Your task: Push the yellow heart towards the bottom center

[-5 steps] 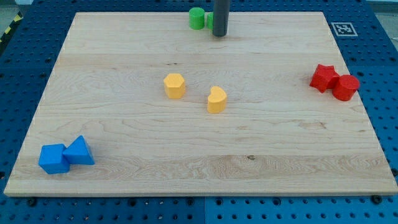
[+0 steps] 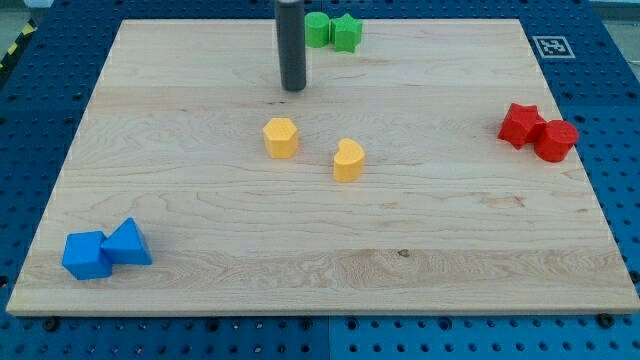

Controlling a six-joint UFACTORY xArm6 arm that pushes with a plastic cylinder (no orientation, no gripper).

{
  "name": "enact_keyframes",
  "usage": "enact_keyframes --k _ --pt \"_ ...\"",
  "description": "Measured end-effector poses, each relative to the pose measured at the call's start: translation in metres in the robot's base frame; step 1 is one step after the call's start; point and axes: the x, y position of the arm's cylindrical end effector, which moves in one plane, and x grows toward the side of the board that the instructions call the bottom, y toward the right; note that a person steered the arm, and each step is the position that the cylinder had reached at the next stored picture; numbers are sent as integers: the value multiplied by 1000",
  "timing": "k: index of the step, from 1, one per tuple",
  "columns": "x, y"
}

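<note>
1. Camera view: the rod's tip (image 2: 293, 88) has no jaws and holds nothing; it sits in the upper centre of the frame, just above the yellow hexagon, apart from it.
2. The heart lies just right of centre on the wooden board (image 2: 450, 230), near a yellow hexagon block (image 2: 348, 159).
3. Two green blocks (image 2: 331, 30) sit at the top edge.

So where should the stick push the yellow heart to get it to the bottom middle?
Push the heart on its top edge, coming from the view's top, slightly right, since it sits just right of centre. My tip is up-left of it, apart.
</note>
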Motion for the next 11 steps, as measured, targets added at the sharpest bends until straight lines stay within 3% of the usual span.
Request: enact_keyframes --k 1,2,3,4,5,8,10,11 --pt "31 -1" --pt "51 27" --pt "96 61" --pt "109 85" --pt "91 92" --pt "158 100" --pt "159 142" --pt "171 125"
